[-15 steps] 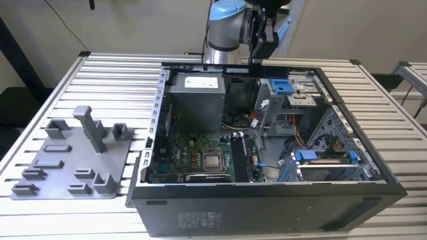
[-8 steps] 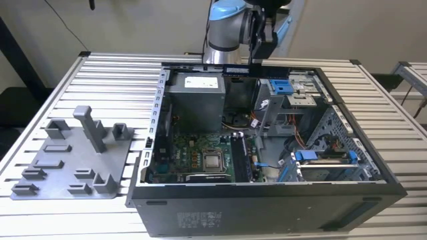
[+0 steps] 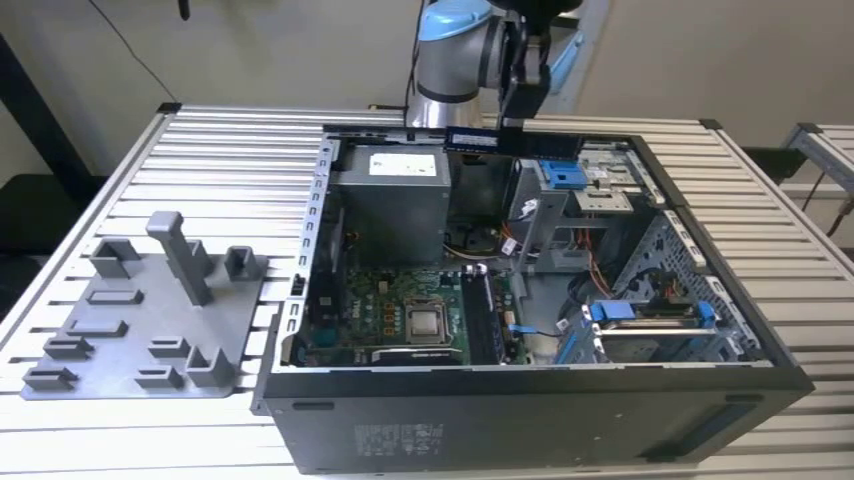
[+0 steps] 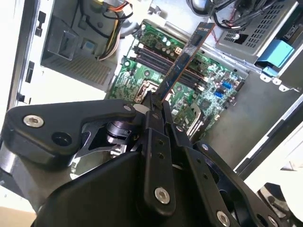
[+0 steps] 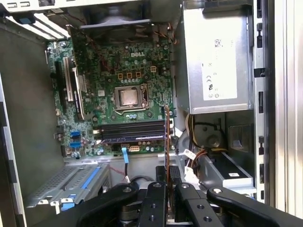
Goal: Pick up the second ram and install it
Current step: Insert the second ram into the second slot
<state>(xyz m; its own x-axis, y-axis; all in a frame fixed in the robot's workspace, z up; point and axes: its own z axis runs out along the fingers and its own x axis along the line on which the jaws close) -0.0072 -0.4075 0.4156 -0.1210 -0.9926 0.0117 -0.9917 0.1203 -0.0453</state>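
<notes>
Exterior view — gripper [image 3: 515,122] clenched on the second ram [image 3: 478,139], held level high over the open computer case [image 3: 534,420] — pinched along its top edge, likely leaving the contact edge free for slots on the motherboard [image 5: 109,71].

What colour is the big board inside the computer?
The board is green, with black slots. The first wrist view shows it best.

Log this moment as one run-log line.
jaws: shut on second ram | position: held above open computer case | install: not yet seated
</notes>
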